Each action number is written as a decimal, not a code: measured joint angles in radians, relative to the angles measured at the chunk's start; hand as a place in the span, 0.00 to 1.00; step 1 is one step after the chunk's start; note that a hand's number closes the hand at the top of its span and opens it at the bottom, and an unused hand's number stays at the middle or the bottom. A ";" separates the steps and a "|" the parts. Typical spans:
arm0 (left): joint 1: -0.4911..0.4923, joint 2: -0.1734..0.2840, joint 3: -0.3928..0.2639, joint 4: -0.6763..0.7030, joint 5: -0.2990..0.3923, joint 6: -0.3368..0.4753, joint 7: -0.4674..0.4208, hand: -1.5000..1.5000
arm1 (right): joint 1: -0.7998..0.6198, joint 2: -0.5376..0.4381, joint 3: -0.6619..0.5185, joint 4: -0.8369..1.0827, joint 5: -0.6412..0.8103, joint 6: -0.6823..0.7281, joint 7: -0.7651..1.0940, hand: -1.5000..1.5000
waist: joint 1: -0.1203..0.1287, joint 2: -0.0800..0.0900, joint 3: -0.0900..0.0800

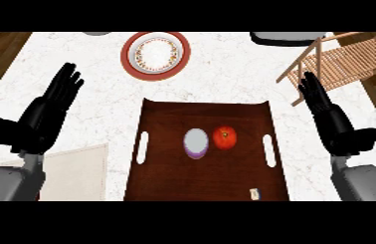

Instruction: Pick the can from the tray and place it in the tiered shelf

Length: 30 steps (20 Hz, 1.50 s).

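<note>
A dark brown tray (169, 163) is seen on the white counter (95, 103). A wooden tiered shelf (334, 63) is seen at the top right. A red-rimmed plate (155, 55) is set above the tray. The left hand (51, 111) and right hand (327, 113) are held with fingers straight, nothing gripped. The can (196, 143) is found in the tray's middle, just beside a tomato (225, 138). No writing can be read.

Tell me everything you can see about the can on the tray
The can stands upright near the middle of the dark brown tray, seen from almost straight above, so mostly its pale grey, metal-looking round top shows. A sliver of purple side shows along its lower edge. A red tomato sits right beside it on the right; whether they touch is unclear. Neither hand touches it: the left hand and right hand are both open, off to the tray's sides.
</note>
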 measured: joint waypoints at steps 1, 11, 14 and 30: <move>0.002 -0.013 -0.003 -0.002 -0.015 0.004 -0.005 0.50 | -0.006 0.012 -0.001 -0.006 0.012 -0.012 0.012 0.00 | -0.001 0.001 0.003; 0.000 -0.072 -0.087 0.045 -0.156 0.073 -0.013 0.50 | -0.012 0.118 0.000 -0.083 0.114 -0.339 0.221 1.00 | -0.038 0.013 0.011; -0.001 -0.099 -0.113 0.069 -0.182 0.092 -0.013 0.50 | 0.033 0.179 0.007 -0.058 0.239 -0.553 0.202 0.00 | -0.041 0.011 0.011; -0.034 -0.183 -0.146 0.123 -0.263 0.102 -0.008 0.50 | 0.159 0.206 0.268 -0.311 0.513 -0.657 0.375 0.00 | -0.010 0.004 0.011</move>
